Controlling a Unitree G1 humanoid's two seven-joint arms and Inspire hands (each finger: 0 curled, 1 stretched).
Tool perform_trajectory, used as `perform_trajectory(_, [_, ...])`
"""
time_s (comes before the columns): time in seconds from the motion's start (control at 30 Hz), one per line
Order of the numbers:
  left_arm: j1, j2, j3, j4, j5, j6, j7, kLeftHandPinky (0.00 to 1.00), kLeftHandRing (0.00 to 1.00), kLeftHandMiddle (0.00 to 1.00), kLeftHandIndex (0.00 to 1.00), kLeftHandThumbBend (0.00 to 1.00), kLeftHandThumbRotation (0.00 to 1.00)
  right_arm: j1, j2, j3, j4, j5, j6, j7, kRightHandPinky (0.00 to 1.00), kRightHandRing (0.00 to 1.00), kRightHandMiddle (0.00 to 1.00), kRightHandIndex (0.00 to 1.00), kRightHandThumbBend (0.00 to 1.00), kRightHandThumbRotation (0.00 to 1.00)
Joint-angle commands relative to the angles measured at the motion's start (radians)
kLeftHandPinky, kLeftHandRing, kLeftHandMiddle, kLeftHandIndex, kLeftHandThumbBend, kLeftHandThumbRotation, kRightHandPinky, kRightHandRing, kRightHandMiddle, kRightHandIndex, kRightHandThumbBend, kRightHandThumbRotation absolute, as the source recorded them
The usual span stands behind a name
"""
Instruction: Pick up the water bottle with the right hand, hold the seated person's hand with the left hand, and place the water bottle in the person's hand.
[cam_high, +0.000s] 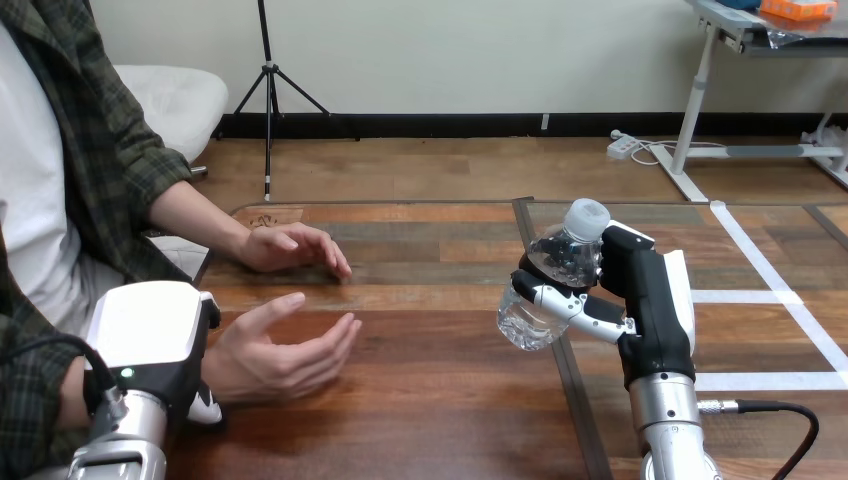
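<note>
water bottle (560, 255) tilted inside right robot hand (655, 300); fingers (565, 300) wrapped round it

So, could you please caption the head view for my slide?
Right hand grips water bottle; left hand beside the person's nearer hand.

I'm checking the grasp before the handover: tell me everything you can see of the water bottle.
The water bottle is small, of clear plastic, with a white cap on top. It is tilted, with the cap up and towards the right and the base down and to the left. The right robot hand grips it, its fingers curled round the bottle's middle. The bottle seems lifted off the wooden table. Whether it holds water cannot be told.
</note>
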Motion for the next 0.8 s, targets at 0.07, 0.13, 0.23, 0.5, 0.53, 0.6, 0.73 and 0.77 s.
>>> perform_trajectory(0.07, [0.013, -0.002, -0.059, 0.043, 0.002, 0.031, -0.082, 0.64, 0.66, 0.68, 0.68, 0.87, 0.0, -0.073, -0.017, -0.012, -0.045, 0.01, -0.045, -0.006, 0.33, 0.38, 0.45, 0.48, 0.72, 0.0])
perform_trajectory(0.13, [0.014, 0.0, -0.061, 0.036, 0.004, 0.041, -0.1, 0.64, 0.66, 0.69, 0.68, 0.87, 0.0, -0.074, -0.018, -0.012, -0.041, 0.01, -0.05, -0.005, 0.33, 0.38, 0.45, 0.48, 0.72, 0.0])
perform_trajectory(0.23, [0.02, 0.002, -0.064, 0.022, 0.004, 0.054, -0.122, 0.64, 0.67, 0.69, 0.68, 0.87, 0.0, -0.075, -0.019, -0.013, -0.038, 0.011, -0.054, -0.004, 0.33, 0.38, 0.44, 0.48, 0.72, 0.0])
perform_trajectory(0.5, [0.038, 0.009, -0.067, -0.013, 0.008, 0.078, -0.157, 0.65, 0.68, 0.71, 0.68, 0.88, 0.0, -0.077, -0.024, -0.013, -0.037, 0.011, -0.052, 0.001, 0.33, 0.38, 0.44, 0.48, 0.72, 0.0])
perform_trajectory(0.53, [0.041, 0.011, -0.068, -0.017, 0.01, 0.081, -0.162, 0.65, 0.68, 0.71, 0.68, 0.88, 0.0, -0.077, -0.024, -0.013, -0.037, 0.012, -0.053, 0.002, 0.33, 0.38, 0.44, 0.48, 0.72, 0.0])
perform_trajectory(0.6, [0.044, 0.014, -0.07, -0.022, 0.012, 0.084, -0.169, 0.65, 0.68, 0.71, 0.68, 0.87, 0.0, -0.077, -0.024, -0.013, -0.036, 0.012, -0.054, 0.002, 0.33, 0.38, 0.44, 0.48, 0.72, 0.0])
perform_trajectory(0.73, [0.05, 0.018, -0.074, -0.027, 0.012, 0.093, -0.178, 0.65, 0.68, 0.7, 0.68, 0.87, 0.0, -0.078, -0.022, -0.014, -0.037, 0.014, -0.053, 0.004, 0.33, 0.38, 0.45, 0.48, 0.72, 0.0])
perform_trajectory(0.77, [0.051, 0.019, -0.074, -0.028, 0.01, 0.094, -0.178, 0.64, 0.67, 0.7, 0.68, 0.87, 0.0, -0.078, -0.022, -0.015, -0.038, 0.014, -0.052, 0.004, 0.33, 0.38, 0.45, 0.48, 0.72, 0.0])
